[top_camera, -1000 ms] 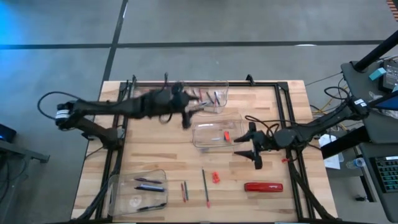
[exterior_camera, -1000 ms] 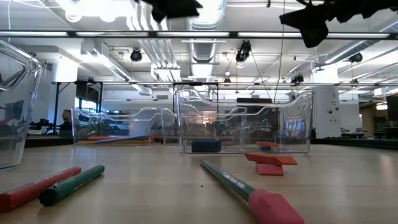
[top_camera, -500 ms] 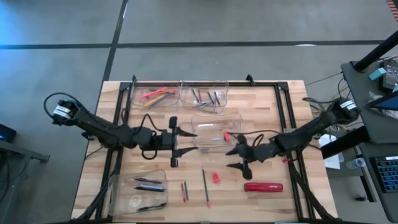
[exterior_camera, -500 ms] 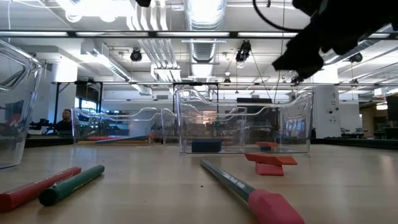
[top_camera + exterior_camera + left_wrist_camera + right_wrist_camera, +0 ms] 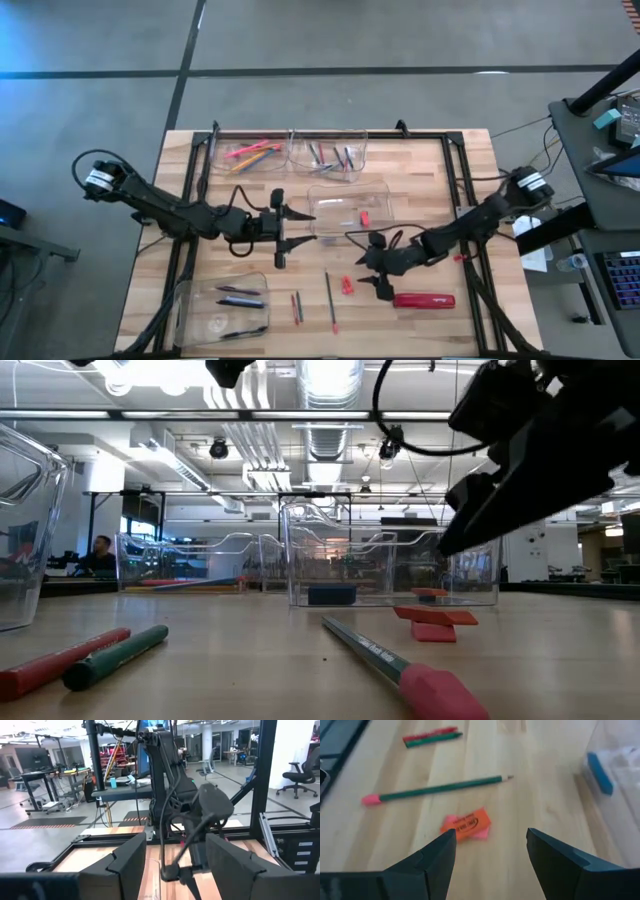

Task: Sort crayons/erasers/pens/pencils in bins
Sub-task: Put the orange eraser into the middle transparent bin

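Note:
An orange eraser and a pink one (image 5: 465,825) lie together on the table, also in the high view (image 5: 346,285) and low view (image 5: 436,622). My right gripper (image 5: 366,268) is open and empty, just right of them and above the table; in its wrist view (image 5: 490,857) its fingers stand on either side of them, apart. My left gripper (image 5: 300,228) is open and empty left of the middle bin (image 5: 350,208), which holds a red eraser (image 5: 364,217). A green pencil with a pink tip (image 5: 329,300) lies near the front edge.
Red and green sticks (image 5: 296,307) lie left of the pencil. A red oblong object (image 5: 424,299) lies right of the erasers. A bin with black pens (image 5: 222,305) is near left. Two bins stand far: one with coloured sticks (image 5: 250,152), one with pens (image 5: 328,155).
My left gripper has swung from the far bins toward the near edge, stopping left of the middle bin. My right gripper has moved toward the table's left and near edge and down toward the erasers. Nothing on the table has moved.

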